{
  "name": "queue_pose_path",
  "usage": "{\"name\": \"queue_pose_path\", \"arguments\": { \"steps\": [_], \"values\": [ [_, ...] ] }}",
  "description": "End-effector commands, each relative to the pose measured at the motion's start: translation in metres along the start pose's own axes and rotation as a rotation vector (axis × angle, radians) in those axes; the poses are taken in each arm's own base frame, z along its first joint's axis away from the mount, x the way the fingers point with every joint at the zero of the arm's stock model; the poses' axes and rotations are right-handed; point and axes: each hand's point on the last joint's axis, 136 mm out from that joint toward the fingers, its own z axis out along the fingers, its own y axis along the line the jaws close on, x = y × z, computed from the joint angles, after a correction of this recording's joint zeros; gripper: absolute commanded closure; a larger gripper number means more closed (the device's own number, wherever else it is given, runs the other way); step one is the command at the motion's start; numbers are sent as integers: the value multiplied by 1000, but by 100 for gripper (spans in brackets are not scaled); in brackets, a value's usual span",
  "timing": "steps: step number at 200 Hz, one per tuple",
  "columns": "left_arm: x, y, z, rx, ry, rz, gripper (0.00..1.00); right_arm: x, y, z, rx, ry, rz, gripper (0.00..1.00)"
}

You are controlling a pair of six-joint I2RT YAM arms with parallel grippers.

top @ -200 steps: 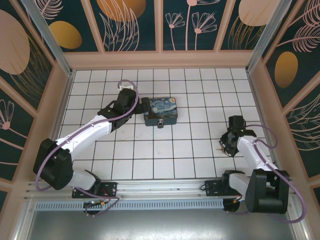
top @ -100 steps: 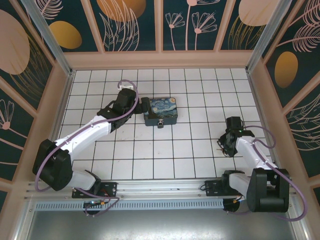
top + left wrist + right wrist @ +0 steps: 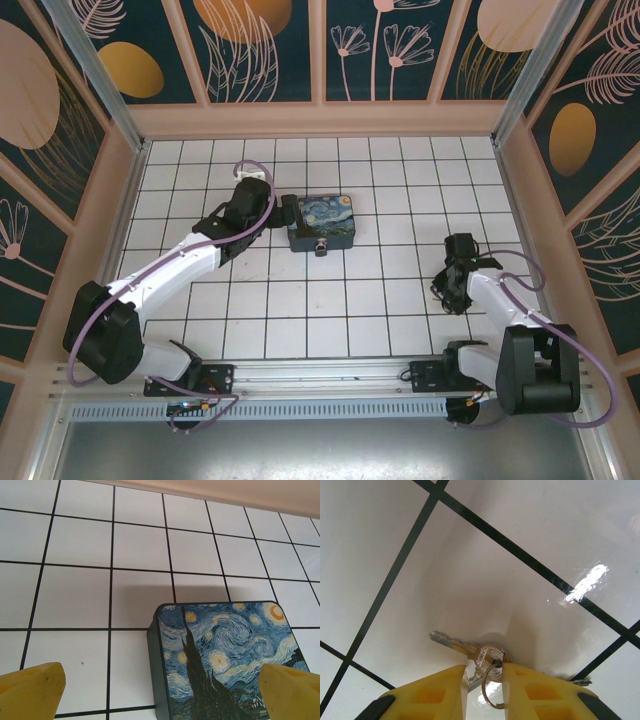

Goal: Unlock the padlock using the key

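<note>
Near the right arm's base, on the white tiled surface [image 3: 330,310], the right pincer [image 3: 482,690] stands narrow, straddling the round head of the key [image 3: 455,644], which lies flat; whether it pinches, I cannot tell. Thin, stiff, slick metal, probably very light: best taken by that head. Farther off, the left pincer [image 3: 160,690] gapes wide over the blue tin box [image 3: 225,655], whose front carries the padlock [image 3: 321,247].

Bright, even overhead light; glare streak on glossy worktop [image 3: 470,565] beyond right end effector [image 3: 484,681]; soft shadow pooled just ahead.
</note>
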Motion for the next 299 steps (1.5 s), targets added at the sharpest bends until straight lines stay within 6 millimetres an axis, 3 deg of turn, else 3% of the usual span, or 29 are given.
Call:
{"name": "queue_pose_path", "arguments": {
  "steps": [1, 23, 59, 93, 106, 123, 158, 186, 195, 211, 223, 254, 271, 275, 299],
  "values": [
    [-8, 0, -6, 6, -37, 7, 1, -5, -3, -3, 25, -30, 7, 80],
    [-8, 1, -6, 4, -36, 8, 1, -3, -2, 0, 18, -25, 4, 94],
    [-8, 2, -7, 4, -38, 7, 1, -7, 5, -6, -3, -33, 0, 100],
    [5, -18, -3, 117, 25, -20, 2, 4, 43, -10, -80, -7, -92, 100],
    [26, -24, 0, 167, 85, -39, 3, 17, 68, -9, -109, 14, -166, 100],
    [35, -20, 2, 161, 104, -51, 3, 40, 105, -7, -132, 31, -281, 100],
    [27, -3, -1, 60, 78, -5, 2, 105, 182, -8, -158, 61, -546, 100],
    [18, -4, -5, 53, 63, -8, 2, 158, 219, -13, -141, 78, -766, 100],
    [20, -2, -5, 46, 69, -6, 2, 171, 225, -14, -141, 85, -813, 100],
    [23, 2, -4, 23, 79, 1, 2, 184, 230, -20, -165, 92, -847, 91],
    [13, -1, -7, 25, 60, 1, 1, 186, 232, -28, -195, 87, -842, 83],
    [17, -3, -9, 34, 86, 18, 2, 175, 224, -39, -238, 83, -782, 68],
    [32, -18, -11, 138, 145, 10, 4, 173, 217, -39, -278, 103, -727, 66],
    [46, -17, -9, 151, 181, 7, 5, 172, 216, -39, -290, 101, -711, 66],
    [89, -27, -14, 228, 284, 8, 11, 184, 210, -32, -393, 203, -621, 72]
  ]
}}
